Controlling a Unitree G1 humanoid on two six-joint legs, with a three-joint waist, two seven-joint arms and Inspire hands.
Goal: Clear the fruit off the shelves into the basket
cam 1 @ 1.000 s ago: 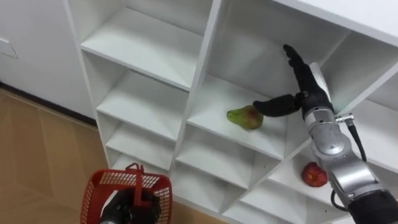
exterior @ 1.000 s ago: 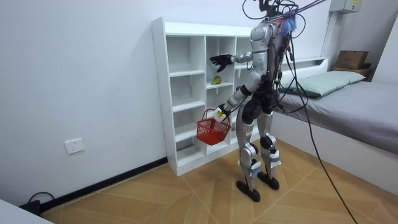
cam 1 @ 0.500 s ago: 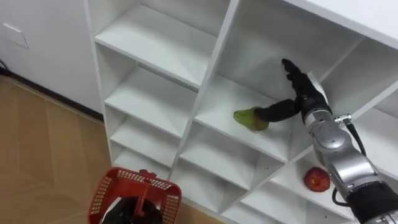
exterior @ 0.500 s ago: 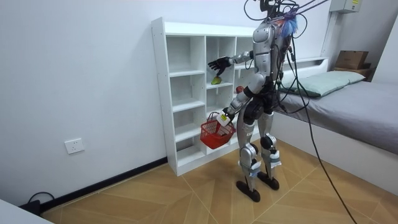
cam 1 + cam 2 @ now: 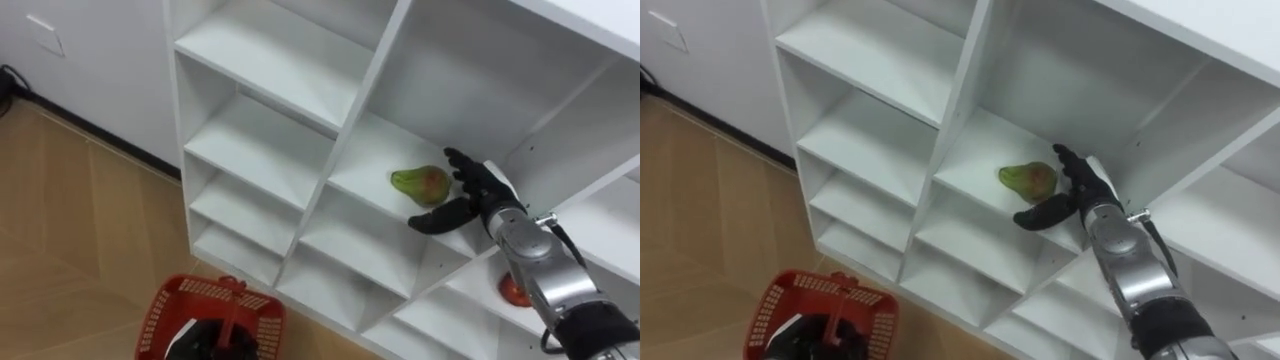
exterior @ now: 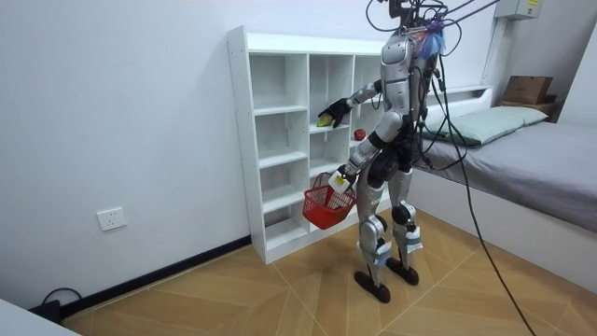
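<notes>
Right hand (image 5: 482, 194) spread open, empty, just beside pear (image 5: 421, 184); left hand (image 5: 207, 341) grips basket (image 5: 160, 305). Prob light, slick, bruisable; I'd cup belly.

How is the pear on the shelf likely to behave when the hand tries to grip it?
The pear lies on its side on the smooth shelf, so a nudge from the open right hand could well roll it. Its rounded, tapering shape may slip from a loose grip. It probably stays rigid.
</notes>
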